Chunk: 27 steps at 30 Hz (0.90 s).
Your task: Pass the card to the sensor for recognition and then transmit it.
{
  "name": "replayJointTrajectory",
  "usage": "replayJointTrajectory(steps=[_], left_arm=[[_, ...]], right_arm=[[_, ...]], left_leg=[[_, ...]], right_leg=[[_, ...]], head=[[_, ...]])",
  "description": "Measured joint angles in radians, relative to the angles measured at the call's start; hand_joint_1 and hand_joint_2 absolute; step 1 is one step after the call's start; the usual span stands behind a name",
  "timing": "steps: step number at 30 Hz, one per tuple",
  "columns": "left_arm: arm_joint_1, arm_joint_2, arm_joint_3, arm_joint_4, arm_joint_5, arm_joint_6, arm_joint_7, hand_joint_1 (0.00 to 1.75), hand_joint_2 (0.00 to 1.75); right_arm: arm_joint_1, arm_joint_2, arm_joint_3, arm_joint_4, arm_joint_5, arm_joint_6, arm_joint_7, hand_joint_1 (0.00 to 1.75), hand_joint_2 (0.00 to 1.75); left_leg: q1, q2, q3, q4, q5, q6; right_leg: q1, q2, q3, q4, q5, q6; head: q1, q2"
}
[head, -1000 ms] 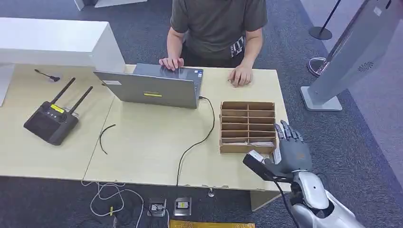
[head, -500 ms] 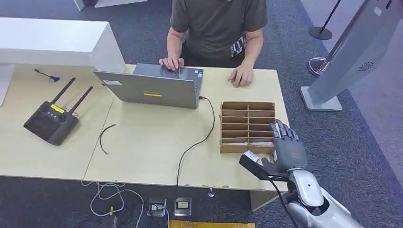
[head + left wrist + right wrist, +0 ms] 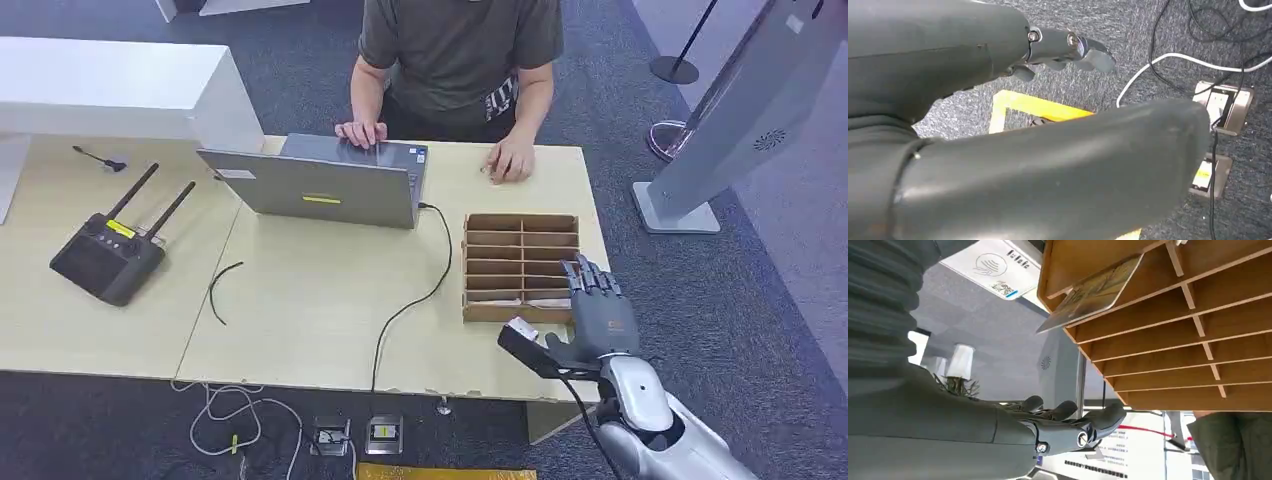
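Observation:
A card leans out of an end slot of the brown cardboard organizer. In the head view pale cards lie in the front row of the organizer. My right hand hovers at the box's front right corner, fingers straight and apart, holding nothing; its fingers stand apart from the card. A white sensor with a contactless mark lies beside the box's end. My left hand hangs over the floor, fingers loosely spread and empty.
A person sits across the table with one hand on a grey laptop and the other on the tabletop. A black cable runs from the laptop over the front edge. A black antenna box sits at the left.
My right hand has drifted a little left, in toward the organizer's front right corner. The rest is still.

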Motion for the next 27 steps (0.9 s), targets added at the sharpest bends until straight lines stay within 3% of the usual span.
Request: replayJointTrajectory(steps=[27], left_arm=[[-0.005,0.000,0.000,0.002,-0.011,-0.006,0.003,0.00,0.00]], right_arm=[[-0.004,0.027,-0.002,0.033,0.003,0.019,-0.028,0.00,1.75]], left_leg=[[0.000,0.000,0.000,0.000,0.000,0.000]], right_leg=[[0.000,0.000,0.000,0.000,0.000,0.000]], head=[[0.000,0.000]])
